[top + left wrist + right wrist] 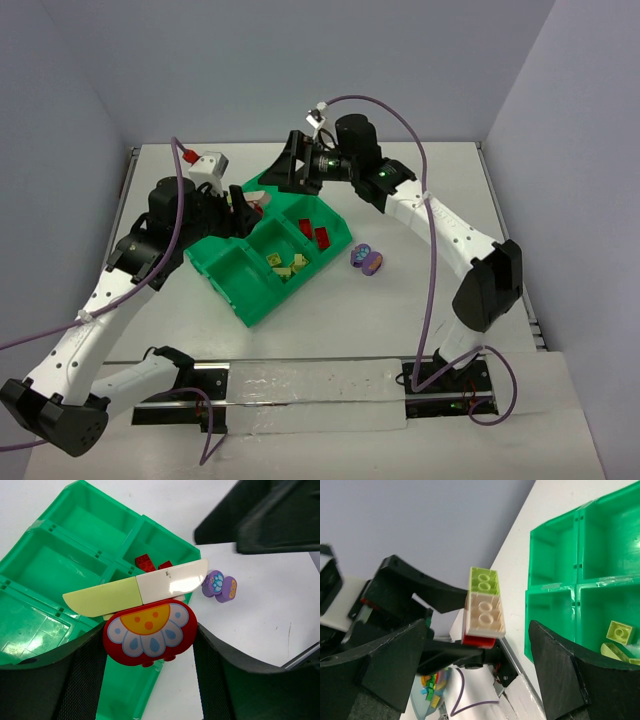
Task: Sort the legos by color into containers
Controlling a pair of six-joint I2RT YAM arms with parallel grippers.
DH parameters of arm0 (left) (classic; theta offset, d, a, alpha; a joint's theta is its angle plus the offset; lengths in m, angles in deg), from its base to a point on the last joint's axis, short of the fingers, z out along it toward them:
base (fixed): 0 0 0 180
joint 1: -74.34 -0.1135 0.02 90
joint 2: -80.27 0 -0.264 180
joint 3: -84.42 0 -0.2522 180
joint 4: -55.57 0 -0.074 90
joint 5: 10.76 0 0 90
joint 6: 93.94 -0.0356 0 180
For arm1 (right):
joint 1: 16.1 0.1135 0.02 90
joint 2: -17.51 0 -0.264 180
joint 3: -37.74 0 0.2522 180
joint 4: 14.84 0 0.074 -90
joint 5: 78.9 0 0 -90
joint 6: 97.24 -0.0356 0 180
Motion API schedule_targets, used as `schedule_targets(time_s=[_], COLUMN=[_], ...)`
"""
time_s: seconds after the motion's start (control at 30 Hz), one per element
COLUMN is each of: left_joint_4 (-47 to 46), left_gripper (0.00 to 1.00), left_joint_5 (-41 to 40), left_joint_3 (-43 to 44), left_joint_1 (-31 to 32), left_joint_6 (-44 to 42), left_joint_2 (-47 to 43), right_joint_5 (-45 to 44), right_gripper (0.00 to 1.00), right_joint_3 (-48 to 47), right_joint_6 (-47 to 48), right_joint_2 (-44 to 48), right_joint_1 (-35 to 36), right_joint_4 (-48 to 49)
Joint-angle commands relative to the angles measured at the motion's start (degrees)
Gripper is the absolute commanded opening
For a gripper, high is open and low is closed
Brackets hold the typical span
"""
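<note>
My left gripper [149, 635] is shut on a red lego [149, 632] printed with a flower. A cream lego [172, 580] and a pale yellow-green lego [100, 600] are stuck to it. In the right wrist view this stack [484, 607] hangs between the wide-open fingers of my right gripper [477, 630], and neither finger touches it. Both grippers, left [243, 205] and right [279, 174], meet over the far-left corner of the green tray [232, 282]. Its containers hold red legos [320, 235] and yellow-green legos [285, 265]. Two purple legos [365, 260] lie on the table right of the tray.
White walls close in the table on three sides. A clear strip [320, 395] lies along the near edge between the arm bases. Purple cables trail off both arms. In the left wrist view the purple legos [220, 586] sit just beyond the tray's corner.
</note>
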Motion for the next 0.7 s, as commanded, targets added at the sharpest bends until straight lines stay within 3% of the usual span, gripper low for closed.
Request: schedule_targets(time_s=[0.0, 0.13, 0.2, 0.3, 0.37, 0.43, 0.67], left_joint_4=[-2.01, -1.84, -1.83, -1.74, -1.79, -1.58, -1.22], left_gripper=[0.00, 0.00, 0.00, 0.00, 0.00, 0.00, 0.00], left_joint_5=[0.45, 0.59, 0.50, 0.41, 0.20, 0.15, -1.53], left_joint_3=[0.58, 0.72, 0.66, 0.55, 0.37, 0.37, -1.44], left_joint_1=[-0.39, -0.39, -0.39, -0.39, -0.39, -0.39, -0.39], left_joint_6=[-0.90, -1.17, -1.36, -1.29, -1.36, -1.40, -1.66], left_joint_2=[-1.41, -1.38, -1.45, -1.71, -1.77, -1.91, -2.73], right_joint_5=[0.83, 0.91, 1.34, 1.42, 1.64, 1.41, -0.36], right_gripper=[0.88, 0.85, 0.75, 0.49, 0.17, 0.02, 0.00], right_joint_3=[-4.01, -4.90, -5.45, -5.21, -4.37, -3.84, 3.69], right_joint_6=[-0.31, -0.25, -0.24, -0.61, -1.22, -1.51, -6.42], right_joint_2=[-1.92, -3.43, -4.13, -4.02, -3.66, -3.07, 1.00], right_joint_1=[1.87, 2.62, 2.81, 3.06, 2.99, 2.91, -1.13], right_joint_4=[0.14, -0.10, -0.35, 0.42, 1.33, 2.04, 8.76])
